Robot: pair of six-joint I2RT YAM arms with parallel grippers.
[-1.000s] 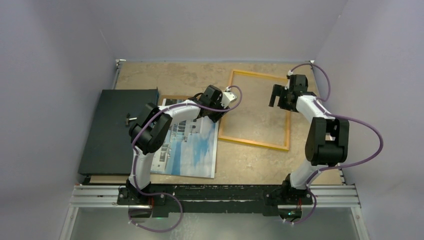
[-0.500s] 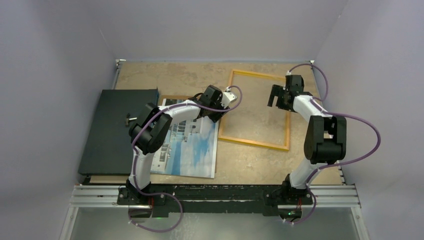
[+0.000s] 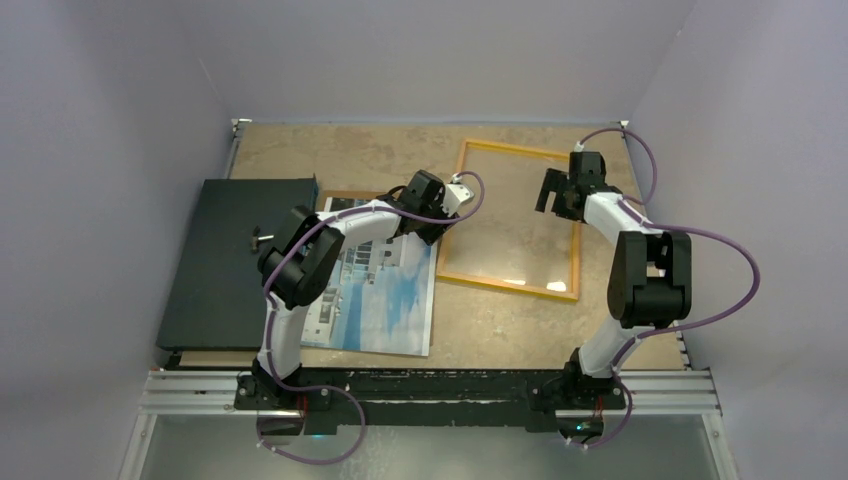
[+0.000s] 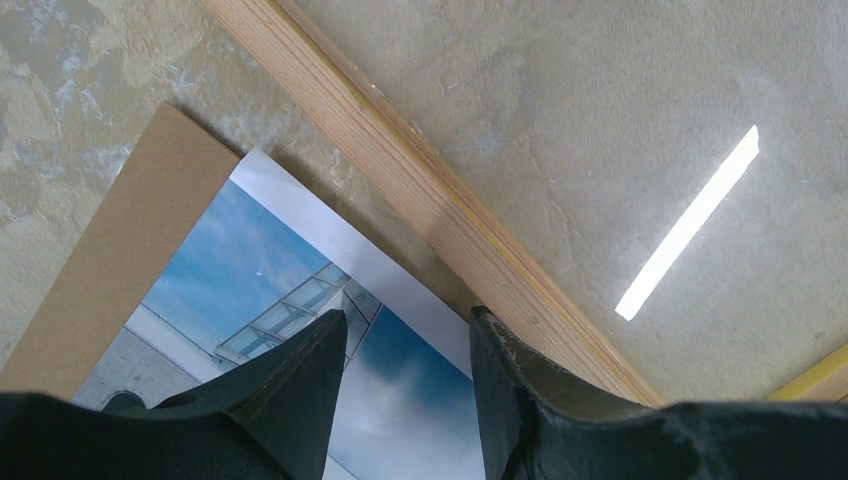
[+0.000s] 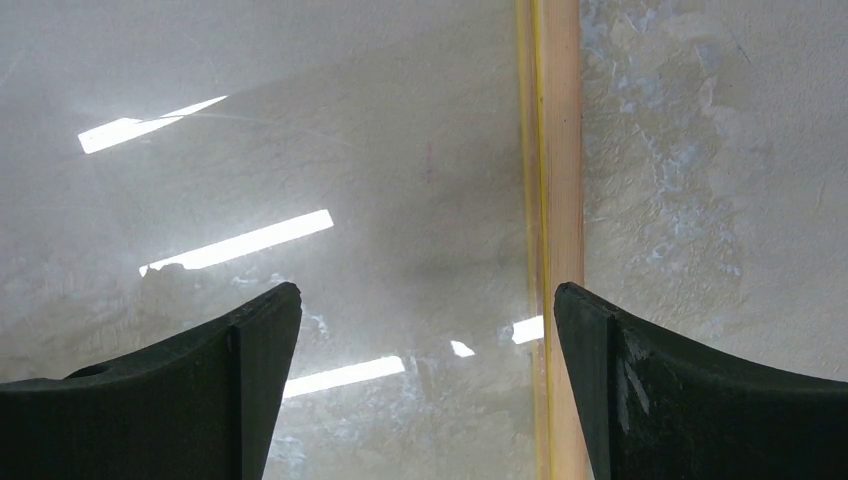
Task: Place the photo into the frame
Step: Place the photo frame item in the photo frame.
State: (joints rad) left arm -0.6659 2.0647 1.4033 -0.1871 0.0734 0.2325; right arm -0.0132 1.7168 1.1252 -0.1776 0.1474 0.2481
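Left of centre on the surface (image 3: 350, 150), you see the photo (image 3: 385, 295) lying face up. Its far edge rests over a brown backing board (image 3: 345, 195), and a black panel (image 3: 235, 260) sits just to its left. The photo's far right corner lies just beside the left bar of the frame (image 3: 505, 284), which lies flat at the far right. Your left jaws are parted by a narrow gap over that corner and clasp nothing. One finger (image 4: 300, 400) is above the print, the other (image 4: 520, 400) by the frame bar. Your right jaws are spread wide above the frame's right bar and the pane, holding nothing.
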